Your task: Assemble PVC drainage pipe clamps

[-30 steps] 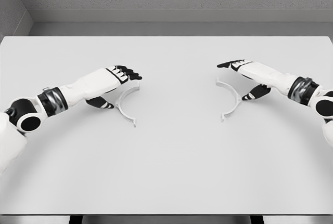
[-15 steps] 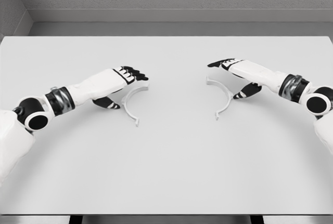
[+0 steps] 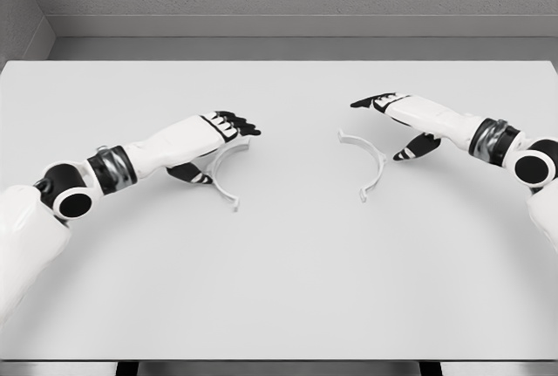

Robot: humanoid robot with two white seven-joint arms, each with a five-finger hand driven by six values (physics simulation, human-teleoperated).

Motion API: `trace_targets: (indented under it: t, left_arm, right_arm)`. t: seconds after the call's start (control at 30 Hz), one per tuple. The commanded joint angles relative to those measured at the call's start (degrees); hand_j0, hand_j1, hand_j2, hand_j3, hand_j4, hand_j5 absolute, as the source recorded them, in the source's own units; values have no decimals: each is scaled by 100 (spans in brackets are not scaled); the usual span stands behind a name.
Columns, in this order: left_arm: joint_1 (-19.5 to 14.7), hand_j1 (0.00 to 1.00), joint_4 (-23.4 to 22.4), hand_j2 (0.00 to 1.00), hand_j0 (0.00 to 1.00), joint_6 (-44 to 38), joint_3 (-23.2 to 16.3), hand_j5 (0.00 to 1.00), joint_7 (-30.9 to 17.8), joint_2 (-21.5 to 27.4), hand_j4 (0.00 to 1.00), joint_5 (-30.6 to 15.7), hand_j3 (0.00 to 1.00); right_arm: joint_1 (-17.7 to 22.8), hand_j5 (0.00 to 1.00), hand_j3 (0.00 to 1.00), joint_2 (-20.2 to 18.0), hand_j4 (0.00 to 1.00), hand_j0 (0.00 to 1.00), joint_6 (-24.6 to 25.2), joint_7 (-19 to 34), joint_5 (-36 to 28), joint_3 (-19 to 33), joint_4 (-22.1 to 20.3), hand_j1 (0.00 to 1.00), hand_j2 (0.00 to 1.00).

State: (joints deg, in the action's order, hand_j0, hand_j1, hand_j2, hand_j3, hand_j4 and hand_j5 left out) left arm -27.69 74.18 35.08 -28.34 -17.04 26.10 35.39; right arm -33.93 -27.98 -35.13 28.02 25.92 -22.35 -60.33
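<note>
Two white half-ring clamp pieces lie flat on the white table (image 3: 279, 289), their open sides facing each other. The left clamp half (image 3: 223, 189) curves under my left hand (image 3: 223, 147); the straight fingers (image 3: 237, 123) lie over its upper end and the thumb (image 3: 193, 176) sits against the outside of the arc. The right clamp half (image 3: 379, 165) lies just left of my right hand (image 3: 384, 128). That hand's fingers (image 3: 373, 101) reach out above the piece's upper end, and its thumb (image 3: 408, 153) stands a small gap to the right of the arc. Both hands are open and grasp nothing.
A grey wall with a ledge (image 3: 279, 27) runs behind the table's far edge. A strip of bare table about a hand wide separates the two clamp halves.
My left hand has slid right and the left clamp half has moved right with it. The right clamp half has shifted left toward the middle; the right hand followed, then eased slightly back.
</note>
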Motion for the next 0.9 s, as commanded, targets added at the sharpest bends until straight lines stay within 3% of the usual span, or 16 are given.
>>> trace_targets:
  t: [0.0,0.53,0.87]
  left_arm:
    - [0,100,9,100,100,-8,-40,100,-27,-70,100,-41,100]
    - [-9,100,-61,100,100,-8,-57,100,-27,0,100,-67,100]
    - [-193,100,-325,100,100,-8,-75,100,-27,-9,100,-50,100]
  right_arm:
    - [0,100,100,30,100,100,13,1,-35,3,30,100,100]
    - [-97,100,100,135,100,100,13,1,80,3,144,100,100]
    - [-106,100,100,179,100,100,13,-8,80,-217,83,100,100]
